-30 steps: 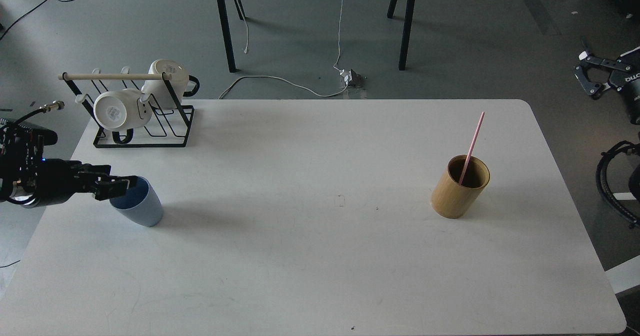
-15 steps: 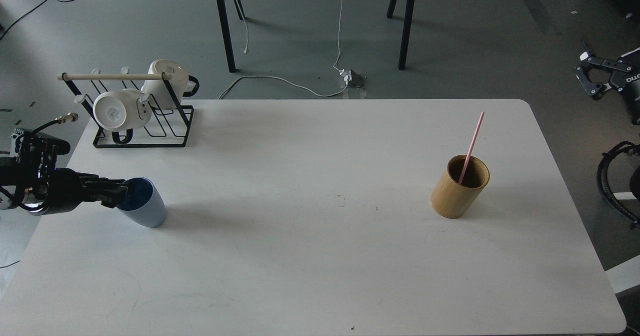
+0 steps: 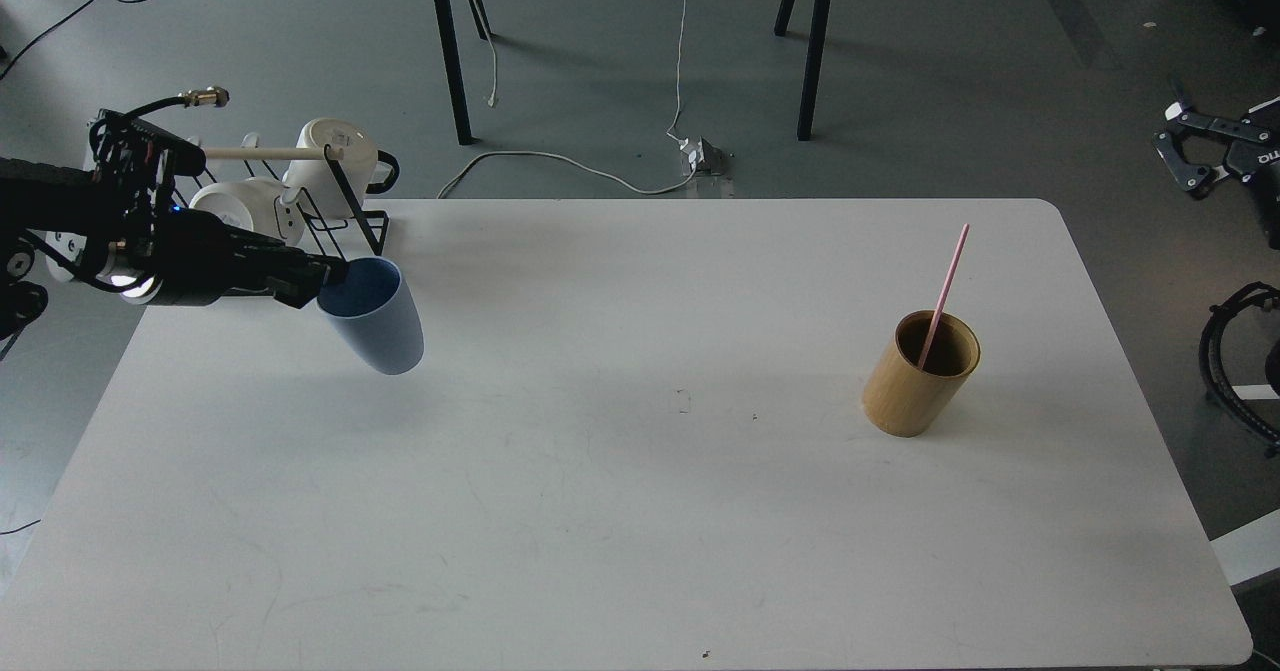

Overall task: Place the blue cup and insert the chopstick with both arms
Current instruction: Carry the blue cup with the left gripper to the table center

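Note:
My left gripper [image 3: 328,277] is shut on the near rim of the blue cup [image 3: 378,331] and holds it tilted in the air above the left part of the white table [image 3: 640,511]. The pink chopstick [image 3: 947,286] stands leaning in the tan bamboo cylinder [image 3: 908,391] on the right part of the table. My right gripper [image 3: 1170,151] hangs off the table at the far right edge of the view, its two fingers spread and empty.
A black wire rack [image 3: 345,216] with a pale wooden rod and two white mugs [image 3: 335,156] stands at the table's back left corner, partly behind my left arm. Black table legs and cables are on the floor beyond the table.
My left gripper has closed on the cup's rim and lifted it off the table, carrying it up and to the right. The right arm and the chopstick have not moved.

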You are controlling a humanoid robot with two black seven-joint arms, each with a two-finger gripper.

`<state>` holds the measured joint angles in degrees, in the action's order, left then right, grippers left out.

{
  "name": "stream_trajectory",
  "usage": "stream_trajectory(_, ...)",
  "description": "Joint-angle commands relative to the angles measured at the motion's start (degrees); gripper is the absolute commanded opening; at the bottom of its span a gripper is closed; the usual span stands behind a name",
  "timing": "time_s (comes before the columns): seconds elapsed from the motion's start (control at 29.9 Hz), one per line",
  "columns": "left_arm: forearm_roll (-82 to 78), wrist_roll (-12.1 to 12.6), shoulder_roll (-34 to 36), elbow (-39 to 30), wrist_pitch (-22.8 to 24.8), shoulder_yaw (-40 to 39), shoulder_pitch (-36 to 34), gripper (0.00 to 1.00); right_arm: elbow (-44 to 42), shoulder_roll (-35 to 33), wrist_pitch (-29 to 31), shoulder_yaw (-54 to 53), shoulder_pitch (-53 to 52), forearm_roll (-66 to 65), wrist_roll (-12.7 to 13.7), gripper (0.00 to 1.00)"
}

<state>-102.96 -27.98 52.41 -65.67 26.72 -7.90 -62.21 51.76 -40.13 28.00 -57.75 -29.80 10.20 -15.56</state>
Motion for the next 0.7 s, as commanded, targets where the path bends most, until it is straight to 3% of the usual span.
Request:
stream_trajectory(0.0,-0.6,3.6,-6.8,-4.6,1.3,0.0,-6.9,0.00,0.1,0.0,0.0,0.0,0.0,0.0,0.0,0.99)
stream_trajectory(0.13,-4.4,5.7,-18.4,-4.4,1.3,0.1,-10.6,0.00,0.1,-0.7,0.0,-0.1,-0.1,0.0,0.0,0.99)
stream_trajectory(0.33,-15.5,7.9,-33.7,-0.2,1.3,1.5,-10.1,0.01,0.0,-2.9,0.0,-0.8,0.0,0.0,0.0,0.99)
stream_trajectory(0.5,-20.0,7.7,-41.9,5.9,1.3,7.0,-8.5,0.01,0.0,-3.3,0.0,-0.8,0.0,0.0,0.0,0.99)
stream_trajectory(0.67,-20.1,7.7,-46.5,7.7,1.3,7.4,-6.0,0.02,0.1,-3.7,0.0,-0.9,-0.1,0.0,0.0,0.99)
